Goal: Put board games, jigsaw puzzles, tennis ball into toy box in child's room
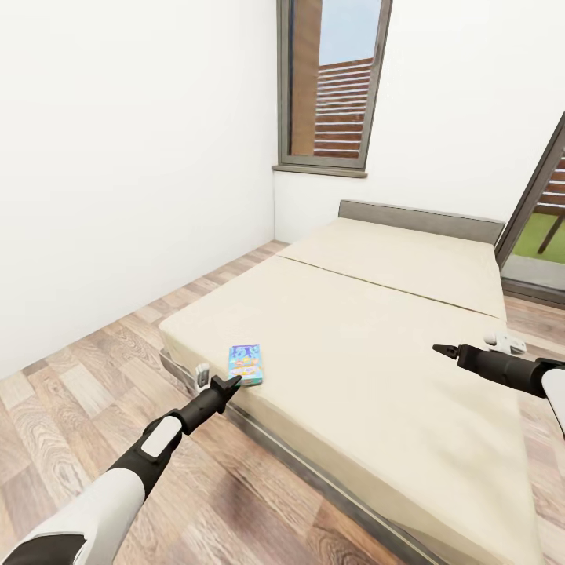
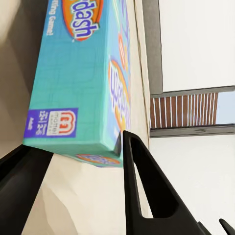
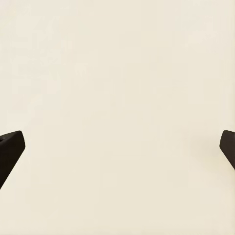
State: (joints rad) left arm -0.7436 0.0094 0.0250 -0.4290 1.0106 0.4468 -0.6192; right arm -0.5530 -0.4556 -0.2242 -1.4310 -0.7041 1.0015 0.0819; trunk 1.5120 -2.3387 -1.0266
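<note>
Now the left end effector (image 1: 232,383), fingers spread, straddles the near end of the board game (image 1: 246,363) at the bed's (image 1: 377,369) near edge, long axis running away from it; contact unclear. Right end effector (image 1: 441,348) hangs spread, well apart.

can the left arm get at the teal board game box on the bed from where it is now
Probably yes: the left gripper sits right at the flat teal cardboard board game box on the beige bed, jaws open around its near end, nothing between.
</note>
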